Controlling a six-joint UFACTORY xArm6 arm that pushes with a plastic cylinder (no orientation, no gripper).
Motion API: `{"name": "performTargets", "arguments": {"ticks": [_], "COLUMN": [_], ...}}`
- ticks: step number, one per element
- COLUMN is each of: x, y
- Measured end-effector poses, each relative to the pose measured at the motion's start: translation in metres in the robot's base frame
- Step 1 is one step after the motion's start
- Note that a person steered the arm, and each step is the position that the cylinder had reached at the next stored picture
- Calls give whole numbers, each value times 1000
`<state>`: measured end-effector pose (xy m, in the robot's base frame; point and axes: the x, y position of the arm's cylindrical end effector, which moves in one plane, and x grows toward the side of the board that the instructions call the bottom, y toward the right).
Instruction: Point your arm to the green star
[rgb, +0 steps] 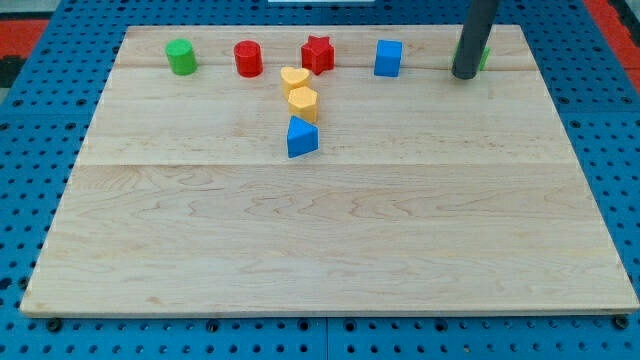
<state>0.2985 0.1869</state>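
The green star (485, 56) sits near the board's top right corner, mostly hidden behind my dark rod; only slivers of green show on both sides of the rod. My tip (465, 75) rests on the board right in front of the star, touching or nearly touching it. The blue cube (388, 58) stands to the left of the tip.
Along the top edge stand a green cylinder (181, 57), a red cylinder (248, 59) and a red star (318, 54). Below them are a yellow heart (293, 79), a yellow hexagonal block (302, 103) and a blue triangular block (301, 138). The wooden board (330, 240) lies on a blue pegboard.
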Motion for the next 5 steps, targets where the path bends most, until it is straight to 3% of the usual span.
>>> {"name": "performTargets", "arguments": {"ticks": [2,4,5], "x": [19,19,19], "y": [-8,76,76]}}
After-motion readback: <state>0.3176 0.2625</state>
